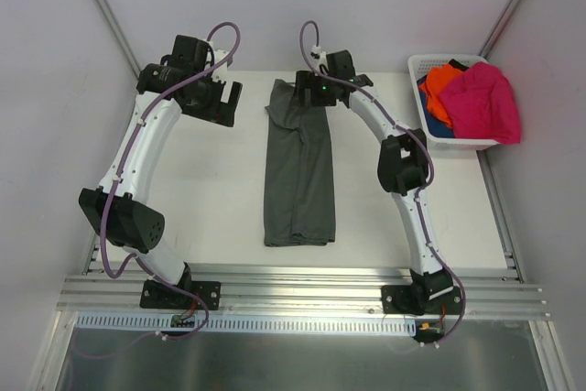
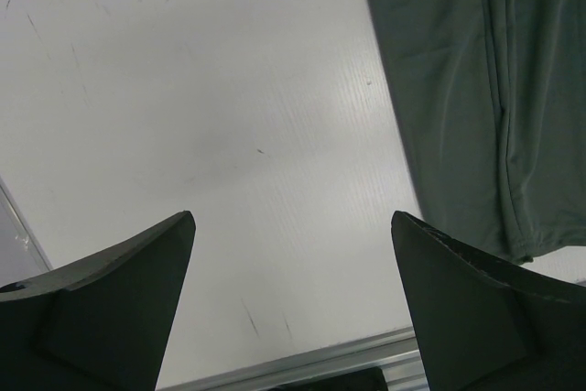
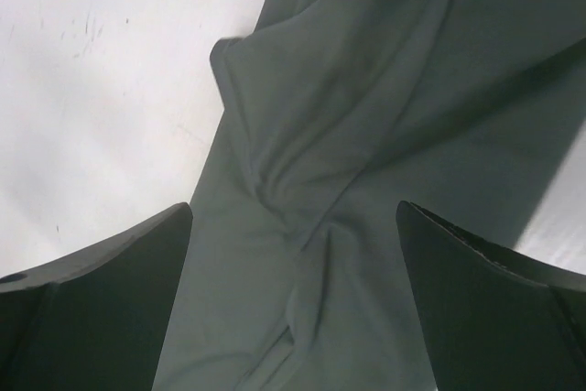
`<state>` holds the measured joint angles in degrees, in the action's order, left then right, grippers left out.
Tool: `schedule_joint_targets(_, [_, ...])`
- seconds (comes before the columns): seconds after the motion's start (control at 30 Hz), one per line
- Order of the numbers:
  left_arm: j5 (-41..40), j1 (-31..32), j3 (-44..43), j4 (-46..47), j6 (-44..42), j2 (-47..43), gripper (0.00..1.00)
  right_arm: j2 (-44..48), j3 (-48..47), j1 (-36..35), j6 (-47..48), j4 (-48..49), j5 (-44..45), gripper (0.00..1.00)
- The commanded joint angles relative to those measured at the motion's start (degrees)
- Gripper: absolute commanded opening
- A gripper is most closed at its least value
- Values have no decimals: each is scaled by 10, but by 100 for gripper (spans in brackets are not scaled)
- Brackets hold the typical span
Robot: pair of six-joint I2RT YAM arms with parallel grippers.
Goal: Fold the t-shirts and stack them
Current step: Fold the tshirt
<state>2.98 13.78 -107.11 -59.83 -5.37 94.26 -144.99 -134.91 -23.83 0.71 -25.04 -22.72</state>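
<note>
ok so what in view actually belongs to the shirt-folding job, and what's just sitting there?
Job:
- grey-green t-shirt, lying as a long strip on the table
- pink t-shirt, orange t-shirt and blue t-shirt, heaped in the white basket

Just there:
- white basket
- table

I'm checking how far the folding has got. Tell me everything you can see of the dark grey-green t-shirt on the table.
The dark grey-green t-shirt is soft cloth, folded lengthwise into a long narrow strip lying flat on the middle of the white table. Its near end is squared off; its far end is rumpled, with creases and a flap. A seam runs along it. The open right gripper hangs over that far end, gripping nothing; only the table plainly touches it.
</note>
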Motion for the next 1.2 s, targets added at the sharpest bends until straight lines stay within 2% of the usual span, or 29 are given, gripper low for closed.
schedule_joint_targets(0.0, [13, -3, -14, -1, 4, -17, 90, 51, -36, 0, 24, 9, 6, 100])
schedule_joint_targets(0.27, [15, -2, -10, -1, 6, -14, 90, 30, -8, -1, 25, -7, 8, 100])
schedule_joint_targets(0.73, [-15, 14, -7, -9, -10, -14, 90, -25, -18, 43, 0, -11, 16, 100])
schedule_joint_targets(1.17, [-27, 14, -18, -9, -18, -3, 90, -44, -24, 51, -5, -12, 15, 100])
